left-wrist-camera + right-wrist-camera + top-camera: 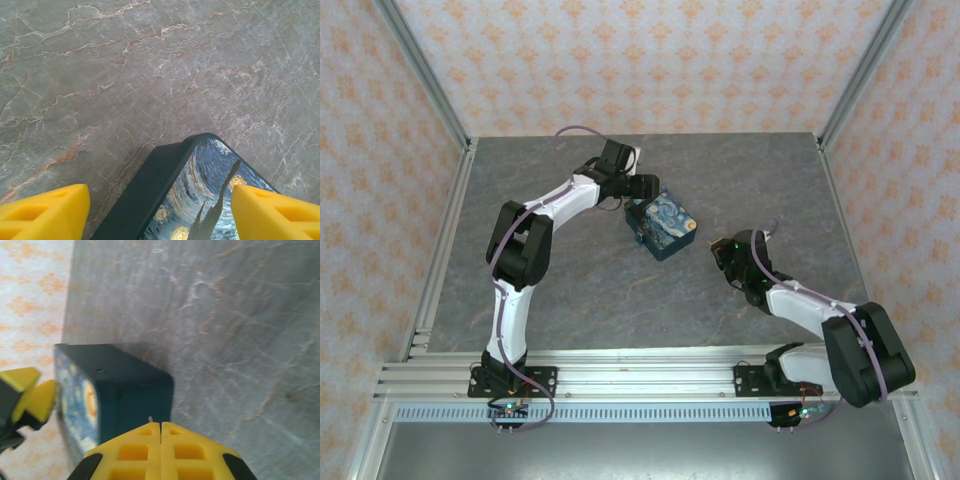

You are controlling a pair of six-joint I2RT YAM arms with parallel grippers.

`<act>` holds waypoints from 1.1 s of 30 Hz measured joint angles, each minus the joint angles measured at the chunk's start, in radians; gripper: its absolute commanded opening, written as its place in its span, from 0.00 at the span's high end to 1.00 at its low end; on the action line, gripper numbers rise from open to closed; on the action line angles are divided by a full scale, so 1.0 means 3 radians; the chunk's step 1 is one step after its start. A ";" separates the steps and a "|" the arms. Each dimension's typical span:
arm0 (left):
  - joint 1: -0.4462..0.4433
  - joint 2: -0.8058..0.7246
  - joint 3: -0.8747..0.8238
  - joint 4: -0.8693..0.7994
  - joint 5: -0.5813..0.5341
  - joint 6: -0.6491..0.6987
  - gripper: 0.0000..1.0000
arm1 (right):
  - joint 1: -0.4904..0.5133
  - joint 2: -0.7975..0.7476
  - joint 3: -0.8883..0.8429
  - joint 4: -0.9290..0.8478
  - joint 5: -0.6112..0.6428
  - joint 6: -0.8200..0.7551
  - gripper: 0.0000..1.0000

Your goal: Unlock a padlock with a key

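- Wide open and empty, the left gripper point(160, 220) straddles a corner of the padlock point(200, 200) on the table point(570, 290). Square up, then clamp the teal sides.
- The right gripper point(160, 450) is pinched shut, seemingly on the key point(150, 418), its tip peeking out beside the block. Advance only once it's braced.

White-black arms point(512, 318), lilac cables point(578, 128), yellow pincer fingers point(45, 212).

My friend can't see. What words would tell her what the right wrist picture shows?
The right claw, yellow fingers pressed shut with the key's tiny metal tip poking out, points at the dark teal side of the padlock on a gray marble table. Another yellow fingertip shows at the left edge, beside the padlock's painted face.
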 measured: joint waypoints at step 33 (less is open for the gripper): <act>-0.0039 -0.1453 -0.2321 0.0937 -0.0280 -0.0996 0.17 | 0.0148 0.1596 0.1464 0.0149 -0.0055 0.0029 1.00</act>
